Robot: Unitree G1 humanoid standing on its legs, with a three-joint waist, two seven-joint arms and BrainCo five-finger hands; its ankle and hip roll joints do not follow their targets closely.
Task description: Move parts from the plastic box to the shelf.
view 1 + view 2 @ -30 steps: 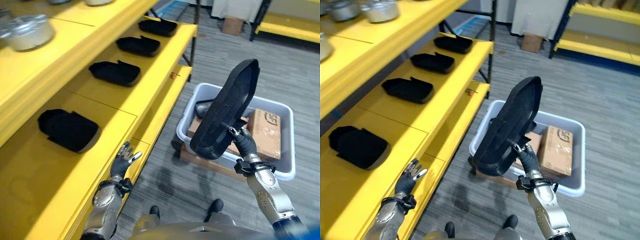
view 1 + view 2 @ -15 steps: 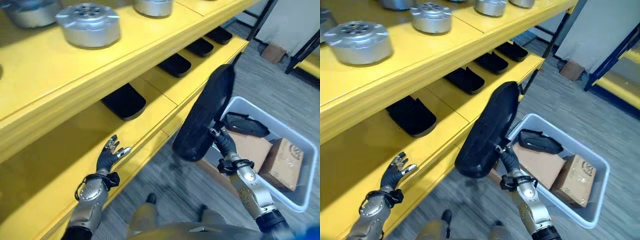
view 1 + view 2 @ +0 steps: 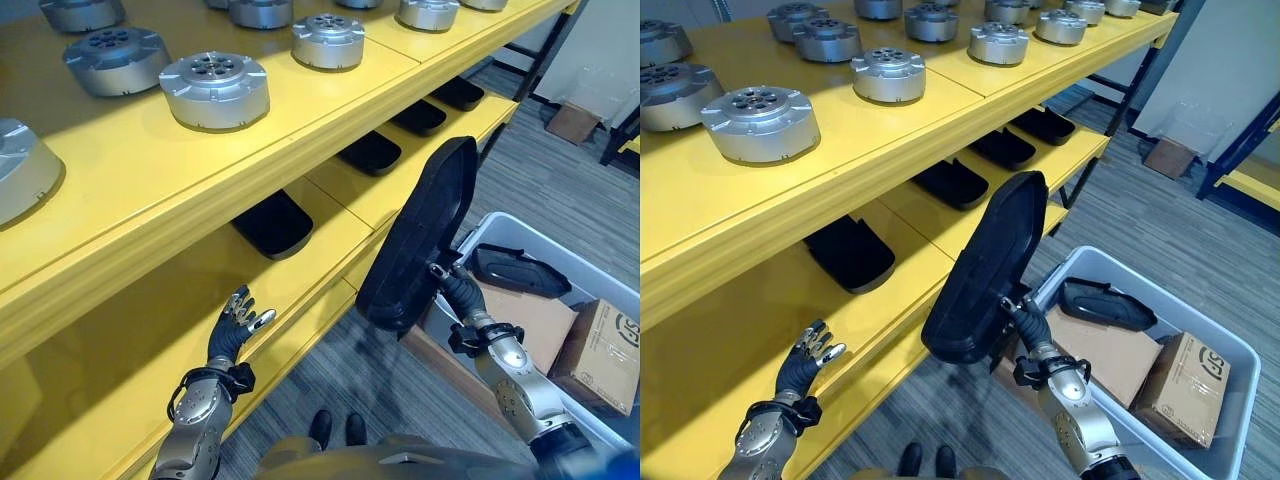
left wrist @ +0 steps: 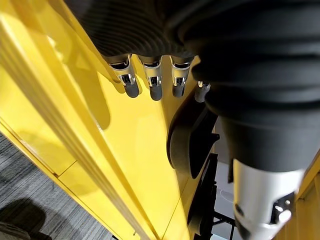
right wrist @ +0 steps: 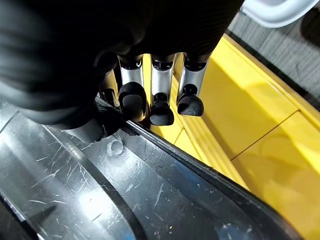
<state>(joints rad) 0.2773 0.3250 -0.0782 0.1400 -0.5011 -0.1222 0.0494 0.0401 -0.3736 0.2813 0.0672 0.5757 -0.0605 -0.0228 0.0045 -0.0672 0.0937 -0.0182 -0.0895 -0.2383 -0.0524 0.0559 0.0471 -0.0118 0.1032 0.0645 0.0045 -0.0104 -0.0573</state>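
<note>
My right hand is shut on the lower edge of a long black plastic part, held upright between the grey plastic box and the yellow shelf. In the right wrist view its fingers curl over the part's scratched rim. A second black part lies in the box. Several black parts sit in a row on the shelf's lower level. My left hand hovers open over that level's front edge, fingers straight, near a shelved part.
Round silver metal parts line the upper shelf level. Two cardboard boxes lie inside the plastic box. Grey carpet runs between shelf and box, and another cardboard box stands on the floor far back.
The camera has swung left toward the shelf. My right hand has carried the black part from above the box to beside the shelf's lower level. The left hand stays by the shelf edge.
</note>
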